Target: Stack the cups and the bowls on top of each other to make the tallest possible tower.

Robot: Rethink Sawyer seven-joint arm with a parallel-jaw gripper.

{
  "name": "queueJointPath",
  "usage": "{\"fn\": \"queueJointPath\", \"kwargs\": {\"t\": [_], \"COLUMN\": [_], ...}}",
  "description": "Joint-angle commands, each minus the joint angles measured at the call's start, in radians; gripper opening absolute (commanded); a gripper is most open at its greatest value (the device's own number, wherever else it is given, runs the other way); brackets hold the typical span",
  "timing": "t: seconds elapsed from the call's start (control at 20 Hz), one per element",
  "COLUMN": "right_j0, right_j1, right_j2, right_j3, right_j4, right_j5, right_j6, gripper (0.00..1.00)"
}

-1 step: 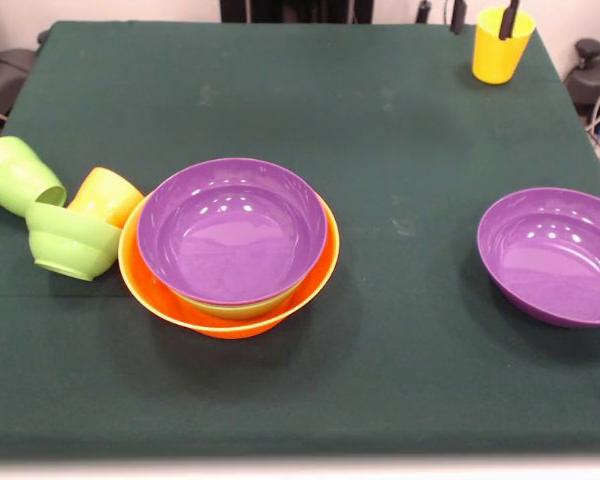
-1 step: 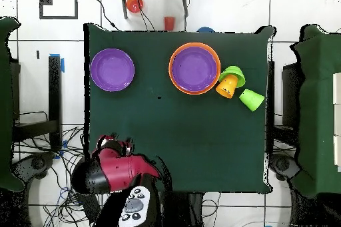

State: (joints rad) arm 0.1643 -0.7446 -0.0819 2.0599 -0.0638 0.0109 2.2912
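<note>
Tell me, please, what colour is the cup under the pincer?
Yellow; the cup shows best in the front view.

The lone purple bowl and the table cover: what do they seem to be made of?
The lone wide purple bowl looks like glossy moulded plastic: small bright glints sit inside it. The dark green table cover looks like matte cloth, probably felt: no shine, faint pale smudges.

The arm (image 2: 113,171) reads from above as a chain of rounded, glossy crimson-red shells joined by black segments. Behind the gripper end, the red casing widens into a bulky housing. Further back sits a light grey oval panel (image 2: 136,206) carrying several small dark round buttons. In the front view, two slim black fingertips (image 1: 508,18) are its only visible parts.
</note>
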Motion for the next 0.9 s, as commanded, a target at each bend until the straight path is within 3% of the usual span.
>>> {"fn": "queueJointPath", "kwargs": {"t": [0.05, 0.3, 0.45, 0.9], "right_j0": [0.014, 0.013, 0.049, -0.002], "right_j1": [0.028, 0.020, 0.015, -0.191], "right_j2": [0.033, 0.053, 0.033, 0.139], "right_j3": [0.076, 0.118, 0.135, 0.241], "right_j4": [0.027, 0.029, 0.037, 0.048], "right_j5": [-0.025, -0.056, -0.067, 0.039], "right_j6": [0.166, 0.186, 0.195, 0.178], "gripper": [1.00, 1.00, 1.00, 1.00]}}
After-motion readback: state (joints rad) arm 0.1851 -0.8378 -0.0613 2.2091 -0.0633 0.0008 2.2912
